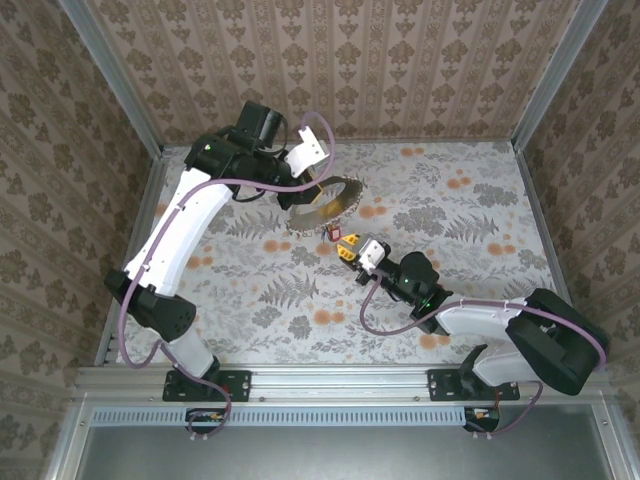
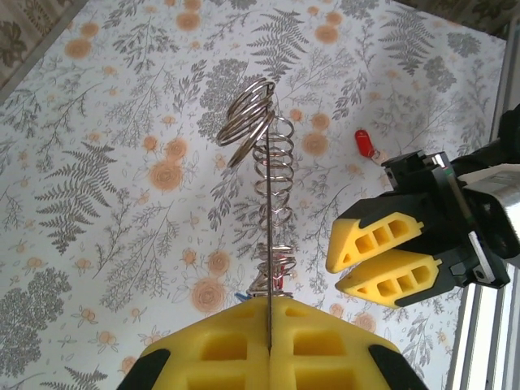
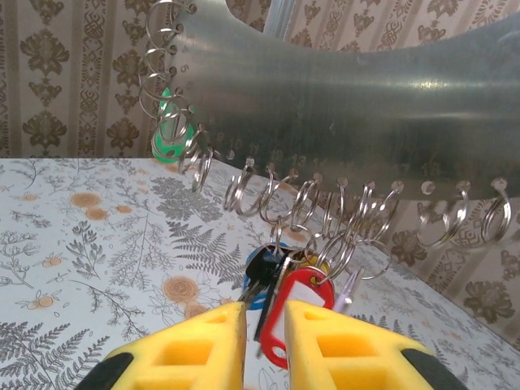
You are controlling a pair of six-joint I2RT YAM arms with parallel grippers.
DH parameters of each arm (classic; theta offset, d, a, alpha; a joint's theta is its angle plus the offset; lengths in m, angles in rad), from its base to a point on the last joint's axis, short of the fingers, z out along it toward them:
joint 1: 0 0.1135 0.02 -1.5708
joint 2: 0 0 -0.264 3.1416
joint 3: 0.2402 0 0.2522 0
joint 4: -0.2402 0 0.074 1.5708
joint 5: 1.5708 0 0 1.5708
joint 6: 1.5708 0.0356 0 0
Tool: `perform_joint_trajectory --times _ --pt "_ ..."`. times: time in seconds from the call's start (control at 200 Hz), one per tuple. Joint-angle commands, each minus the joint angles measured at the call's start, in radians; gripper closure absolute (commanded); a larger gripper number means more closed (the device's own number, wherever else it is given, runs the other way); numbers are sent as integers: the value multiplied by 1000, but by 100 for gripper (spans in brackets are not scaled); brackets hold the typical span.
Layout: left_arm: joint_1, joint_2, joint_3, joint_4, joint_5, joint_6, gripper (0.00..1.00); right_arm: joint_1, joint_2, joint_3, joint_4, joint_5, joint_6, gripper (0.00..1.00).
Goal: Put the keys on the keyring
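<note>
My left gripper (image 2: 268,313) is shut on a thin metal plate (image 2: 268,219) seen edge-on, and holds it up over the far middle of the table (image 1: 325,205). Silvery split rings (image 3: 325,207) hang along the plate's rim as the keyring. From one ring hang keys (image 3: 272,272) with black and blue heads and a red tag (image 3: 305,302). My right gripper (image 3: 266,313) points at this bunch with its fingers slightly apart. The bunch hangs in line with the gap, and I cannot tell if it touches them. A green tag (image 3: 169,140) hangs further along.
A separate red tag (image 2: 366,144) with a small ring lies on the floral table cover, past my right gripper (image 2: 335,272). Patterned walls in metal frames close the table on three sides. A red tag (image 1: 328,232) shows between the plate and my right fingertips (image 1: 347,252).
</note>
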Motion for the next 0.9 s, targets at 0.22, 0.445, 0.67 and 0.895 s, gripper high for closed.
perform_joint_trajectory --times 0.22,0.445,0.67,0.895 --pt "-23 -4 45 -4 2 13 100 35 45 51 92 -4 24 78" --pt "-26 -26 11 36 35 13 100 42 106 90 134 8 20 75" --pt "-26 -59 -32 83 77 13 100 43 138 112 153 22 27 74" --pt "-26 -86 -62 113 95 10 100 42 172 119 175 67 25 71"
